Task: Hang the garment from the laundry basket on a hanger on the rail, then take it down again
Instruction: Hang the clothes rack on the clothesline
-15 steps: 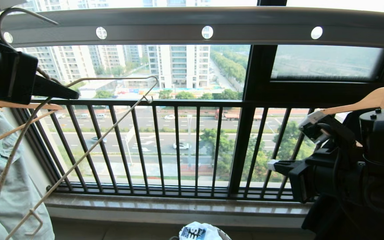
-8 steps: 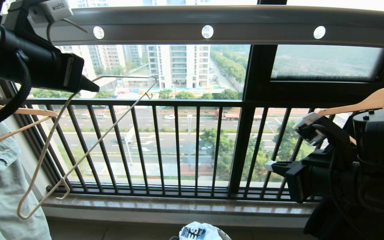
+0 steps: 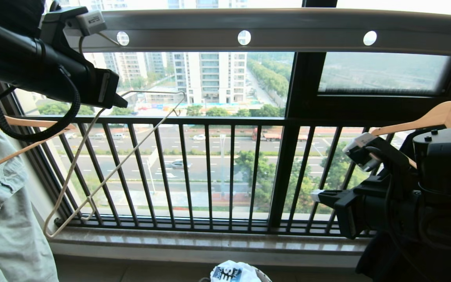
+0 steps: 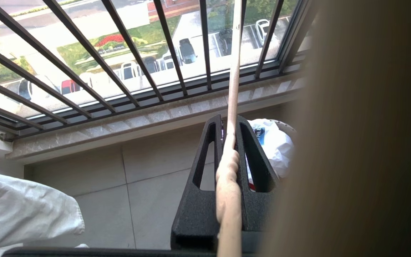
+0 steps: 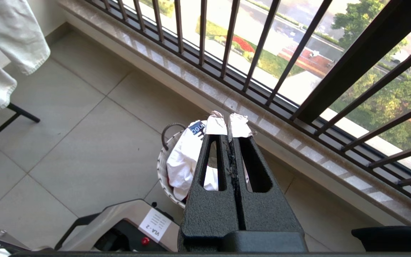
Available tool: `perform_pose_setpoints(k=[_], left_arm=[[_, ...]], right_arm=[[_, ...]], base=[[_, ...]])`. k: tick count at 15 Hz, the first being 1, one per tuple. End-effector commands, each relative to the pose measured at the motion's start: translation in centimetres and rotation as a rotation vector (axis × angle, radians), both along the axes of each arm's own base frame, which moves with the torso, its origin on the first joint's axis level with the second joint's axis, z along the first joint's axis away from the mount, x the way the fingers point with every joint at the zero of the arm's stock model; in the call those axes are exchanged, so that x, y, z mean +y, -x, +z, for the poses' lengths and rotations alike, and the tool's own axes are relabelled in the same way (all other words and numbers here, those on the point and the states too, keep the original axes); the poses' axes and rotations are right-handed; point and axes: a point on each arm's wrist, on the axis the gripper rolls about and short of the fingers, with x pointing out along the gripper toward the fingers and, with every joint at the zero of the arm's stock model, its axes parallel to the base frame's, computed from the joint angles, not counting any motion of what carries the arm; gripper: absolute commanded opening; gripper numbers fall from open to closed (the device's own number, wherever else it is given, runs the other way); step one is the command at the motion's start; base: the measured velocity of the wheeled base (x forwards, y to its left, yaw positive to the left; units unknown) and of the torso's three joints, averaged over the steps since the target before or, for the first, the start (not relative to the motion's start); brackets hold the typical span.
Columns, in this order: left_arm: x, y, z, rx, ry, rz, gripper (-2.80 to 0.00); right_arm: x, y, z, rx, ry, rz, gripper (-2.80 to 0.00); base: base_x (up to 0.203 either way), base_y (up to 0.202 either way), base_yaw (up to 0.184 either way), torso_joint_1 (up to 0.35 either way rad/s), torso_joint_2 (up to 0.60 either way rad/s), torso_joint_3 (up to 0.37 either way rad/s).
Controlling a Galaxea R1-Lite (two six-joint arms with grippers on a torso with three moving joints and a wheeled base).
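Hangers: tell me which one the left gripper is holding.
The thin cream-white wire hanger, clamped at its twisted neck by the left gripper. The thicker wooden hangers hang untouched at either side.

A home balcony high up in a flat, used for drying laundry: a rail (image 3: 272,29) with holes overhead, hangers (image 3: 425,121), a denim garment (image 3: 2,219), a laundry basket (image 5: 166,167) on the tiled floor (image 5: 84,142), and tower blocks (image 3: 210,76) and a road beyond the railing (image 3: 210,172).
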Motion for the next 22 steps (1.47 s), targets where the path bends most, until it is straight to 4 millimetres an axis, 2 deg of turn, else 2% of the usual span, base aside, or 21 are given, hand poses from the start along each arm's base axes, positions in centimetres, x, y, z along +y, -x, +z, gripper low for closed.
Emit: perform_pose_setpoints(k=[1,6,22], left_arm=[[-0.1,-0.2,-0.2,0.01,-0.003,-0.003,-2.8],[-0.4,-1.2,0.3,-0.08,0.005,-0.013,-2.8],[-1.8,-2.6,-0.8,-0.072,-0.028,-0.019,-2.8]], right_arm=[[0.1,-0.1,-0.1,0.004,0.003,0.0,-2.8],[0.1,-0.2,-0.2,0.006,0.004,-0.001,-2.8],[0.1,-0.3,-0.1,0.006,0.001,0.003,-2.8]], base=[[0.0,0.0,0.0,0.0,0.0,0.0],[0.0,0.0,0.0,0.0,0.0,0.0],[0.0,0.0,0.0,0.0,0.0,0.0]])
